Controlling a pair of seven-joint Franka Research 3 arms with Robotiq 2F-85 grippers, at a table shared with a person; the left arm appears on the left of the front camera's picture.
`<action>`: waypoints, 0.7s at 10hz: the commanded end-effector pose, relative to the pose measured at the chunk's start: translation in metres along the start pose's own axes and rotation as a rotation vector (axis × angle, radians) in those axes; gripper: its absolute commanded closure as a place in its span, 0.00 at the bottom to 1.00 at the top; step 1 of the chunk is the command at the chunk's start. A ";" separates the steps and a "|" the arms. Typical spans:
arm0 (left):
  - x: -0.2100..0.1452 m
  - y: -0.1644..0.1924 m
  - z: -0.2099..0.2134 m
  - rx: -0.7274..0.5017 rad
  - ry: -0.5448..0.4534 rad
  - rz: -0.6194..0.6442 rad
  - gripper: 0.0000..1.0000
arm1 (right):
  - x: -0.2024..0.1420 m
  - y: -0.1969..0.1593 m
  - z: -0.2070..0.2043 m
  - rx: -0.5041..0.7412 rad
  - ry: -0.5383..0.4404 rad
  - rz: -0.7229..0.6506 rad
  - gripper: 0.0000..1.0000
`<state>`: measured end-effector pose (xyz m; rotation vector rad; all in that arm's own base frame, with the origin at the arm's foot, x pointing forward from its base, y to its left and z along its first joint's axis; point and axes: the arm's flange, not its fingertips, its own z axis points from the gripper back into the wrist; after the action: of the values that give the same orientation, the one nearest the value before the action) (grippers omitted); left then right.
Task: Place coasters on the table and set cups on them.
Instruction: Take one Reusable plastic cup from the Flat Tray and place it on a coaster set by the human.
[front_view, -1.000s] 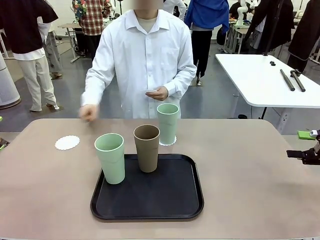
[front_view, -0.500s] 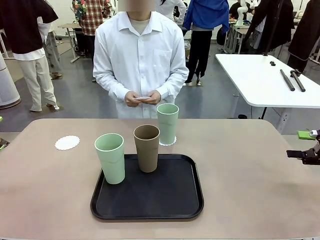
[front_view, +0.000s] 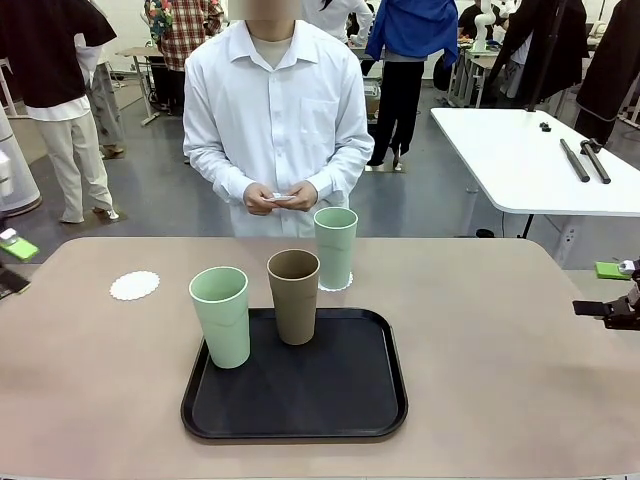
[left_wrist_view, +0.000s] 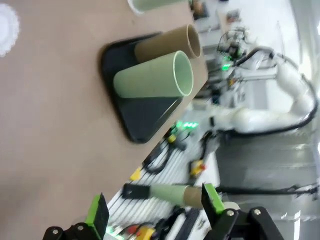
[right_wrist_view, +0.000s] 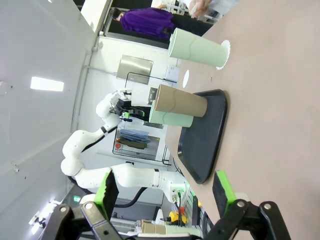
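One pale green cup (front_view: 335, 245) stands on a coaster (front_view: 337, 284) on the table (front_view: 500, 380), just behind the black tray (front_view: 370, 400). The tan-brown cup (front_view: 293, 296) and a second green cup (front_view: 220, 316) stand on the tray. Another coaster (front_view: 135, 285) lies bare at the left. The person holds white coasters (front_view: 284, 197) in both hands at the waist. My left gripper (front_view: 12, 262) sits at the left table edge, open (left_wrist_view: 155, 207) and holding nothing. At the right edge my right gripper (front_view: 610, 290) is open (right_wrist_view: 165, 192) too, with nothing between its fingers.
A white-topped table (front_view: 520, 160) with black tools stands at the back right. People stand farther off behind the person. In the right wrist view the tray (right_wrist_view: 205, 145) and the cups (right_wrist_view: 180, 105) lie well ahead of the fingers.
The person's hand left the table and joined the other at the waist. My left gripper has come into the front view at the left edge. Cups and coasters have not moved.
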<state>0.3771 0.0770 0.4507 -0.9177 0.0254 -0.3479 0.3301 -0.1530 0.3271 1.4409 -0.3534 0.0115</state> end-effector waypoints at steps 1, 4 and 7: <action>0.029 -0.031 -0.009 0.287 0.206 -0.478 0.00 | -0.001 0.001 0.000 0.009 0.000 0.001 0.00; 0.053 -0.076 -0.062 0.360 0.253 -0.709 0.00 | -0.001 0.001 0.000 0.009 0.000 0.001 0.00; 0.050 -0.119 -0.110 0.559 0.223 -0.887 0.00 | -0.001 0.001 0.000 0.009 0.000 0.001 0.00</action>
<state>0.3852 -0.0870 0.4938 -0.3147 -0.2054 -1.2007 0.3302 -0.1532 0.3267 1.4412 -0.3526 0.0107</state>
